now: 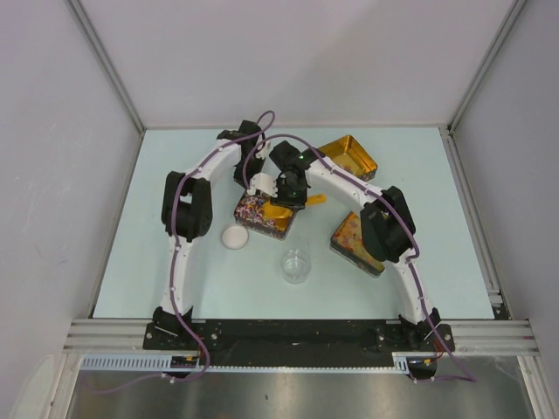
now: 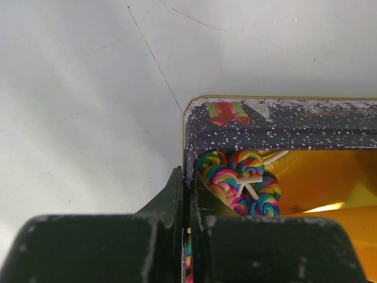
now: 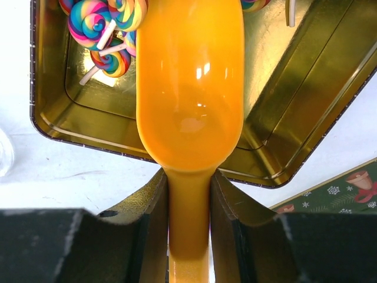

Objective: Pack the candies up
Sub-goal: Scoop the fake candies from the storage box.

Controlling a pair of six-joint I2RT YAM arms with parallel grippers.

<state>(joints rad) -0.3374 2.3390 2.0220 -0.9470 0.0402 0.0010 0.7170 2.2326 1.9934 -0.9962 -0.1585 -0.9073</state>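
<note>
Inside the tin (image 2: 283, 121), candies (image 2: 235, 177) lie heaped in one corner. Above the tin, the right hand (image 3: 188, 188) is clamped on the scoop (image 3: 188, 88); the left hand (image 2: 187, 197) pinches the tin's wall.

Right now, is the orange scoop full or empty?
Empty: the scoop shows a bare glossy bowl; the candies lie in the tin.

One gold square metal tin (image 1: 262, 225), two further gold tin pieces (image 1: 349, 155) (image 1: 354, 243), one orange plastic scoop (image 3: 188, 88), one clear round cup (image 1: 296, 264) and one white round disc (image 1: 234, 236) are counted; at least four rainbow swirl lollipops (image 2: 238, 180) are seen.
</note>
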